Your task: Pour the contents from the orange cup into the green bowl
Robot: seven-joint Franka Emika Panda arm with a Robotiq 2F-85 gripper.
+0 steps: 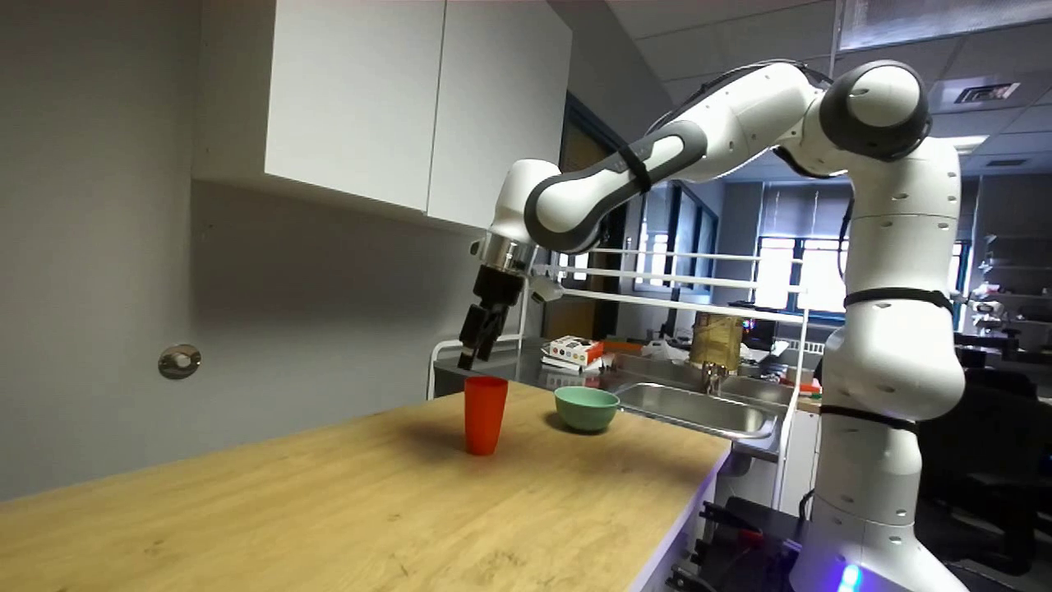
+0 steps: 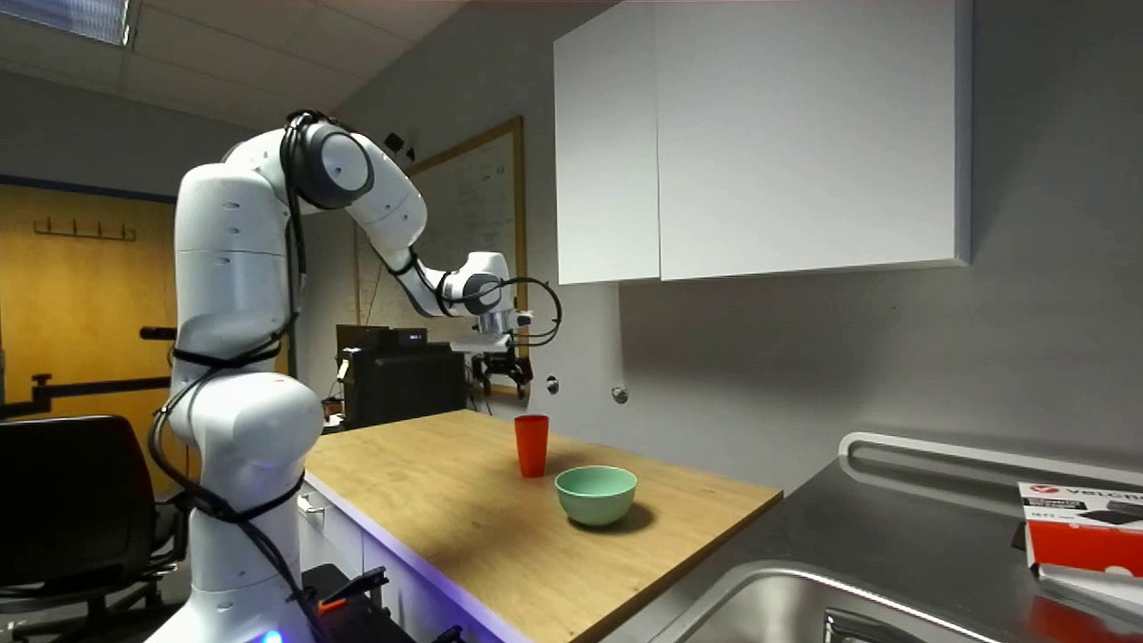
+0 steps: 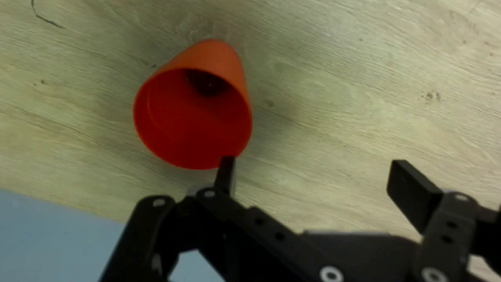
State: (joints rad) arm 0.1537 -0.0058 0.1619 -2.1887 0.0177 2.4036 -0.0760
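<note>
The orange cup [image 1: 483,419] stands upright on the wooden counter, also in an exterior view [image 2: 531,445]. In the wrist view its open mouth [image 3: 188,133] faces the camera, with something small and dark at the bottom. The green bowl [image 1: 586,411] stands upright beside the cup, towards the sink, also in an exterior view [image 2: 594,502]; it is out of the wrist view. My gripper [image 1: 474,359] is open and empty above cup height, also in an exterior view [image 2: 504,391]. In the wrist view the gripper [image 3: 314,162] has one fingertip overlapping the cup's rim; contact cannot be told.
The wooden counter [image 1: 329,526] runs along a grey wall [image 1: 329,353]. A white cabinet [image 1: 353,99] hangs above. A metal sink [image 1: 699,409] adjoins the counter's end beyond the bowl, with a white-and-red box [image 2: 1080,531] near it. A white rail frame [image 1: 682,300] stands behind the counter.
</note>
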